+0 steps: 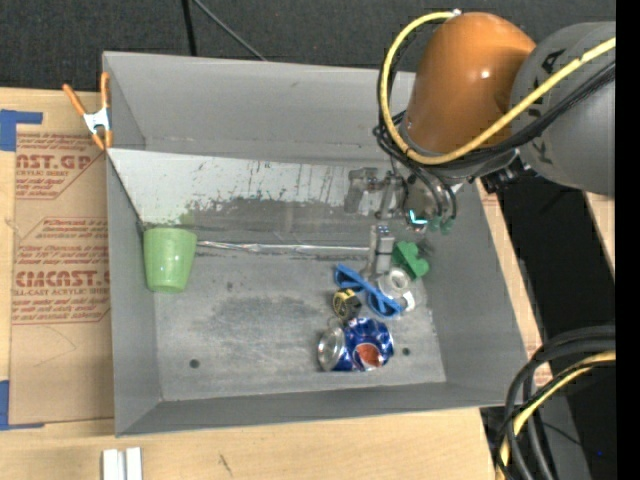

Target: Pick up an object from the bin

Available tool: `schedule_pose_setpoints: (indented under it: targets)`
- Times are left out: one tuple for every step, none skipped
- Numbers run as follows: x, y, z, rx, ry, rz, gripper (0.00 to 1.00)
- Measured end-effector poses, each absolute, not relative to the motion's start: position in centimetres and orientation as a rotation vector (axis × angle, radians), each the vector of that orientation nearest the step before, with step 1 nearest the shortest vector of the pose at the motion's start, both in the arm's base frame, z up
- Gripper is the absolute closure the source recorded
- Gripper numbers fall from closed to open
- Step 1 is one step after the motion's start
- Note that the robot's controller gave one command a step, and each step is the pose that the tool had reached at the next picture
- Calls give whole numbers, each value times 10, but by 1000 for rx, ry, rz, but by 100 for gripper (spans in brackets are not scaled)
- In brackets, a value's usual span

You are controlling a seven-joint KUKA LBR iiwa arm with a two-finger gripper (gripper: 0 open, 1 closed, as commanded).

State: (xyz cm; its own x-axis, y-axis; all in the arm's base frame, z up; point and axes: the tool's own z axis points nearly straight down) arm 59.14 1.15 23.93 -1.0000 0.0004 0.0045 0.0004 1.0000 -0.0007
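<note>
My gripper (pixel 382 260) hangs under the orange-covered wrist at the bin's right side, its thin fingers pointing down to the small pile there. Just below the fingertip lies a pair of blue sunglasses (pixel 366 290), spread flat. A green bottle-like piece (pixel 409 259) with a white cap lies right beside the fingers, to their right. In front of the sunglasses lies a crushed blue and red can (pixel 358 346). I see nothing between the fingers.
A light green plastic cup (pixel 168 258) lies on its side against the bin's left wall. The bin's floor between the cup and the pile is bare grey metal. The arm and its yellow cables cover the bin's far right corner.
</note>
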Motion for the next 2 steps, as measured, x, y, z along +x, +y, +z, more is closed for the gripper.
schedule_pose_setpoints:
  targets:
    - [578, -37, 101, 99, -3133, 1, 0]
    - [496, -61, 70, 542, -3098, 2, 0]
